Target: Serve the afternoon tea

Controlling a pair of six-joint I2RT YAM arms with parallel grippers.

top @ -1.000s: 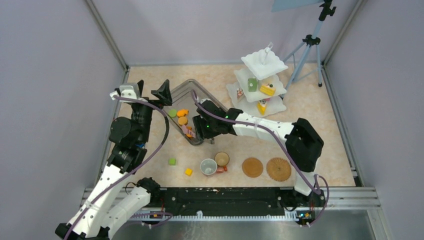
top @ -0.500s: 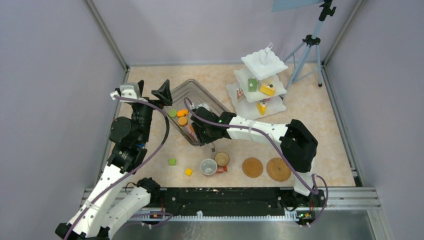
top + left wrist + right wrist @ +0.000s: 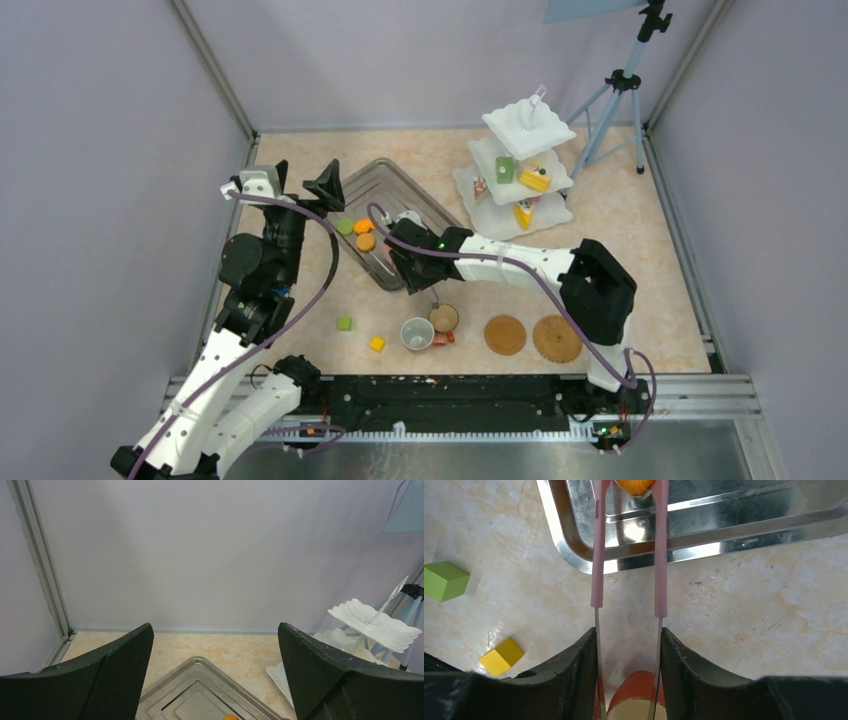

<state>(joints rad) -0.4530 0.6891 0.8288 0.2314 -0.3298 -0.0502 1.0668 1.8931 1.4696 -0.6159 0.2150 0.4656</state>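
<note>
Top external view: you had the left gripper (image 3: 325,185) spread wide and empty above the steel tray's (image 3: 385,180) far-left corner. Your right gripper (image 3: 628,640) squeezed the pink tongs (image 3: 661,555), an orange round (image 3: 635,485) between their tips inside the tray. Cups (image 3: 417,333) and mats (image 3: 505,335) lay near; the white stand (image 3: 527,128) stood far right.

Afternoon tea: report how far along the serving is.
Done: a green piece and yellow cake wedges sit on the white three-tier stand. In hand: the right gripper holds the pink tongs, tips either side of an orange round in the steel tray. Left: another orange round and a green round in the tray; both cups stand off the two woven mats.
</note>
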